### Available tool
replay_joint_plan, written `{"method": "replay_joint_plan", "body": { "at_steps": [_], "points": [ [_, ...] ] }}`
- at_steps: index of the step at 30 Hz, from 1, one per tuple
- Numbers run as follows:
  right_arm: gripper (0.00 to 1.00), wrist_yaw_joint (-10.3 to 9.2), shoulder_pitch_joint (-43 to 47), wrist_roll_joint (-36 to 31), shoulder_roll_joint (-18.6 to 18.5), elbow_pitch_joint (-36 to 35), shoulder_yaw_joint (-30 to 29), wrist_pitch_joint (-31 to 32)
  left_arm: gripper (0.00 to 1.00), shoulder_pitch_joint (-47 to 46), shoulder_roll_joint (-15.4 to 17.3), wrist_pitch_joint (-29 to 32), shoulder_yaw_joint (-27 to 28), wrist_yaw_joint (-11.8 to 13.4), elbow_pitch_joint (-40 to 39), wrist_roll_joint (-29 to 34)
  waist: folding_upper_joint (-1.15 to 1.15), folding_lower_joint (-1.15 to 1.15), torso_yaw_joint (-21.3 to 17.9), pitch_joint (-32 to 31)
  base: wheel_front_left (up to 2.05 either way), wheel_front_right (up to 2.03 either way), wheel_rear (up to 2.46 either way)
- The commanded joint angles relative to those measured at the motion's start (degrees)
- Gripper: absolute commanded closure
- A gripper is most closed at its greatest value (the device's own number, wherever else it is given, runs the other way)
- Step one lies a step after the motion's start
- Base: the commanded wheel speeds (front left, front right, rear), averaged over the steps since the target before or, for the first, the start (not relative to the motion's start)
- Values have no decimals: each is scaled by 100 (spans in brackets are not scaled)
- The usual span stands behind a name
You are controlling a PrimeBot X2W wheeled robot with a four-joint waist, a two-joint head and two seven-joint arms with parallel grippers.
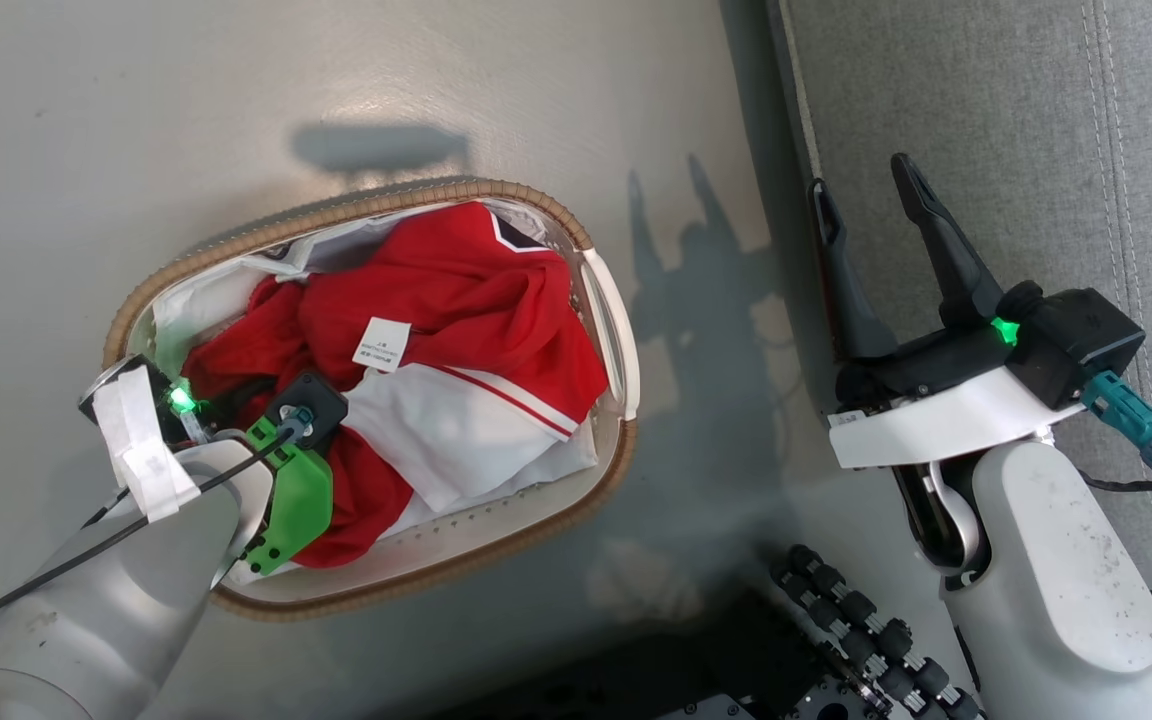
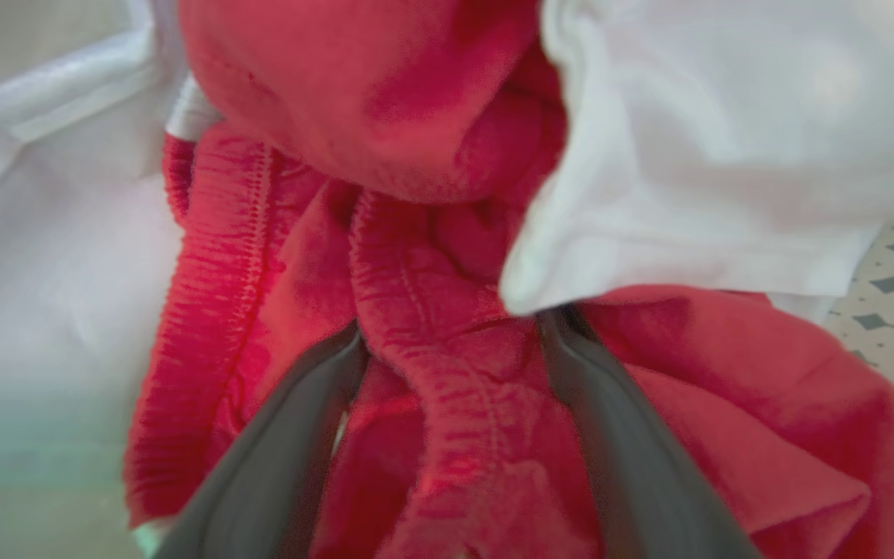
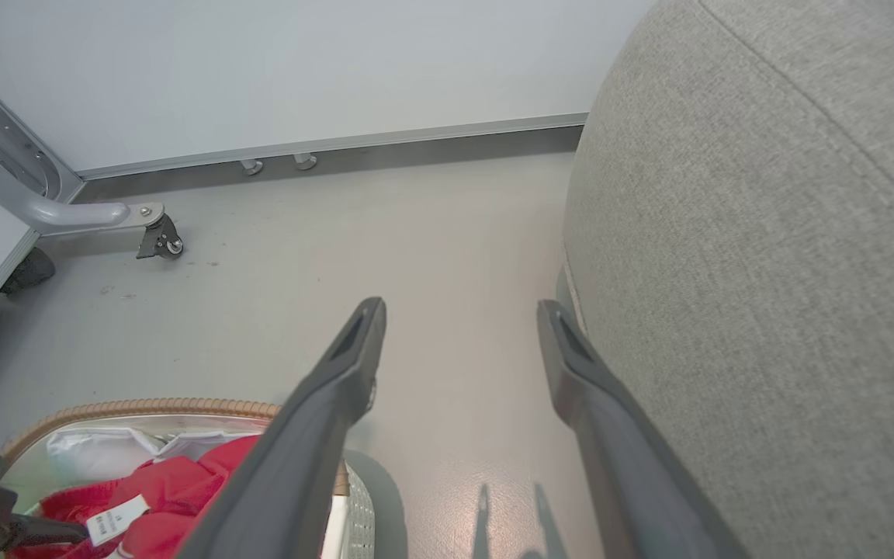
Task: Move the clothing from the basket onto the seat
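Note:
The basket (image 1: 436, 190), white with a brown woven rim, sits on the grey floor, with the clothing (image 1: 466, 290) heaped in it: red jerseys with white panels and a small white tag (image 1: 381, 343). My left arm (image 1: 136, 520) reaches down into the basket's near-left end, its fingers buried in the cloth. In the left wrist view my left gripper (image 2: 455, 326) stands open, its fingers straddling a red elastic-hemmed fold (image 2: 447, 388). My right gripper (image 1: 863, 180) hangs open and empty at the edge of the grey seat (image 1: 986, 120), above bare floor (image 3: 461, 310).
A plain white liner sheet (image 1: 206, 290) lines the basket's far-left side. The seat's rounded corner (image 3: 765, 233) rises right beside my right fingers. A metal frame leg on a caster (image 3: 160, 237) stands by the wall. My base's black rollers (image 1: 866, 630) lie near the bottom.

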Motion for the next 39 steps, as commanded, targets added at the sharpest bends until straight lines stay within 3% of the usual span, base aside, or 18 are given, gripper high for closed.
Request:
{"method": "replay_joint_plan", "body": {
  "at_steps": [1, 2, 4, 17, 31, 39],
  "points": [
    [0, -6, -81, 19, -13, -30, 13, -29, 9, -123, 44, 46, -23, 8, 38, 21, 0, 0, -37, 51, 0, 0, 0],
    [0, -6, -86, 31, -14, -40, 14, -29, 33, -138, 59, 41, -39, 8, 39, 20, 0, 0, -48, 69, 0, 0, 0],
    [0, -6, -97, 46, -13, -51, 14, -29, 100, -154, 77, 24, -62, 8, 41, 25, 0, 0, -60, 96, 0, 0, 0],
    [0, -6, -122, 26, -14, 91, -59, -29, 100, -118, -241, -262, -98, 8, 155, -89, 0, 0, 87, -298, 0, 0, 0],
    [0, -6, 139, -217, -17, 526, -221, -29, 100, 406, -747, -523, 1, 8, 45, -665, 0, 0, 579, -1769, 0, 0, 0],
    [0, -6, 459, -364, -17, 731, -386, -29, 100, 873, -824, -515, 614, 102, -730, -702, 0, 0, 927, -2574, 0, 0, 0]
  ]
}}
